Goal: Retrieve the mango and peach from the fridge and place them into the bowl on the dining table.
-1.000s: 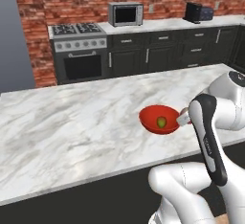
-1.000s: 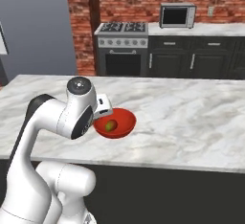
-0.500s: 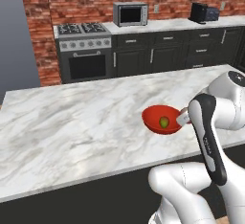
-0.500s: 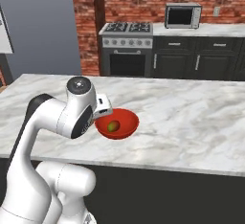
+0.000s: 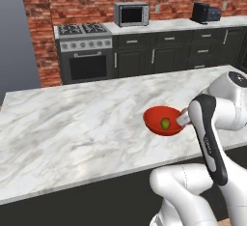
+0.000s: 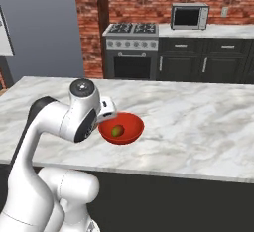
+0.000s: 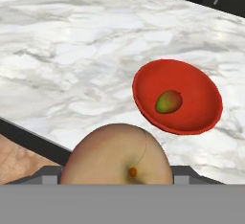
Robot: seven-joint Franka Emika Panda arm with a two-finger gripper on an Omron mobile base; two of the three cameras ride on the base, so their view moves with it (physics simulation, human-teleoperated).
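Peach [image 7: 117,153] clamped in end effector [image 7: 117,175] – hand view; mango [image 5: 165,122] in bowl [image 5: 153,123].

Glossy red bowl [image 7: 178,98], white grey-veined polished marble dining table [image 7: 62,50], smooth yellow-green mango [image 7: 168,102], matt soft-skinned peach [image 7: 117,156] seen between the fingers

The bowl [image 7: 179,98] is glossy red, and the mango [image 7: 168,102] in it is yellow-green with a reddish blush. The peach [image 7: 117,156] is pale orange-pink with a small orange spot. The table [image 5: 72,123] is white marble with grey veins. Behind it are a red brick wall [image 5: 36,32], dark cabinets [image 5: 164,51] and a silver-grey stove [image 5: 84,41].
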